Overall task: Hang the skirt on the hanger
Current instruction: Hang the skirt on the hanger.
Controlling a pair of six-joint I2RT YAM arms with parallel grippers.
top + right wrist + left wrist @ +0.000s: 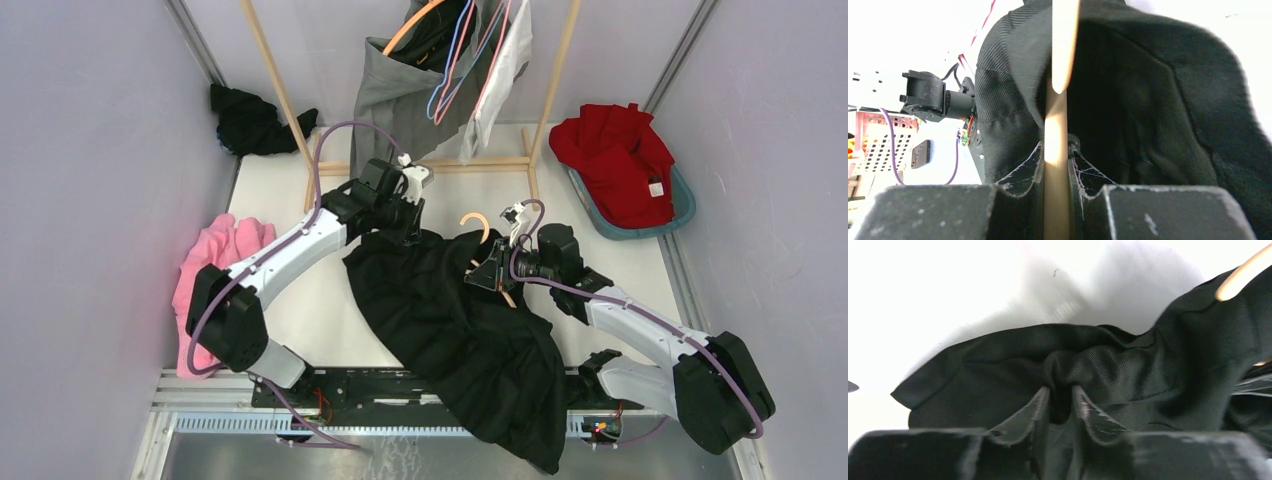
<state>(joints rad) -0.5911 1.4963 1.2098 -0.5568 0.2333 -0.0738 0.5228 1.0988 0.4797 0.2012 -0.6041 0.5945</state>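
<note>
A black skirt (440, 310) lies crumpled across the middle of the white counter (300, 310), its lower end spilling over the near edge between the two arm bases. The left tool (408, 228) is down at the skirt's far-left edge, and in its wrist view its fingers (1035, 407) are drawn in close, pinching a bunched fold of the cloth. The right tool (497, 272) sits at the skirt's far-right edge, pressed together on the bar of a tan wooden hanger (478, 222), whose hook curls up just beyond it. In the right wrist view the skirt's cloth drapes around the hanger's bar. A rack of hung clothes (440, 80) stands at the back, a red garment (615, 160) fills a blue basket to the right, and a pink cloth (215, 260) lies at the left.
</note>
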